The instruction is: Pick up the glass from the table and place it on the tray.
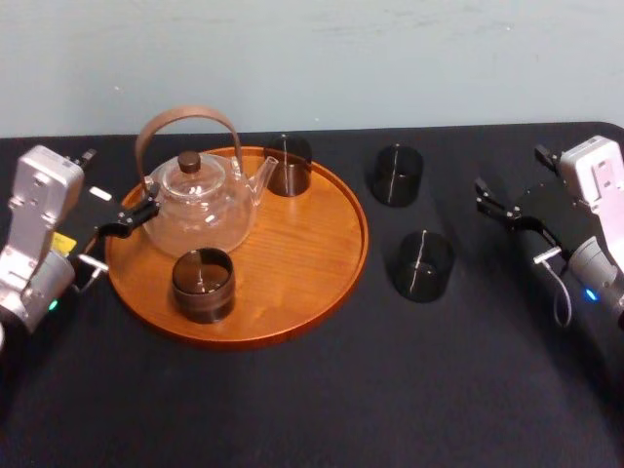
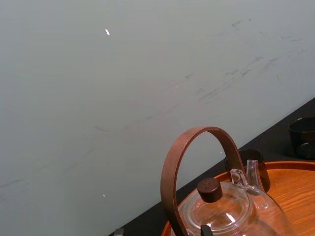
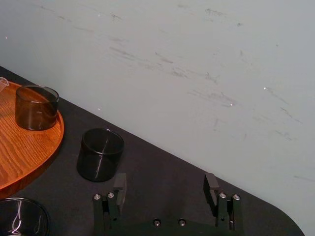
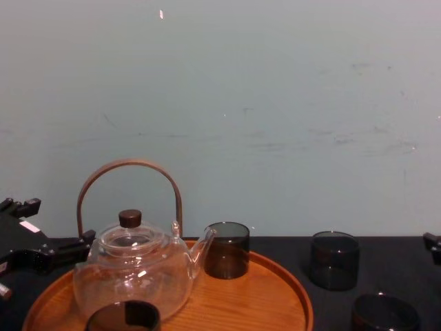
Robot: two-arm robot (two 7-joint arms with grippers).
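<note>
Head camera: high on the near side, looking steeply down on the table. Chest camera: low, level, facing the far wall. Wrist cameras: close at left and right, angled toward that wall. All four share the tray.

- No word, number or brand is legible anywhere in these views.
- A small yellow sticker sits on the pale casing of the left arm; its print is too small to read.
- A white tag lies on the black mount behind the left gripper; whether it carries any writing cannot be told.
</note>
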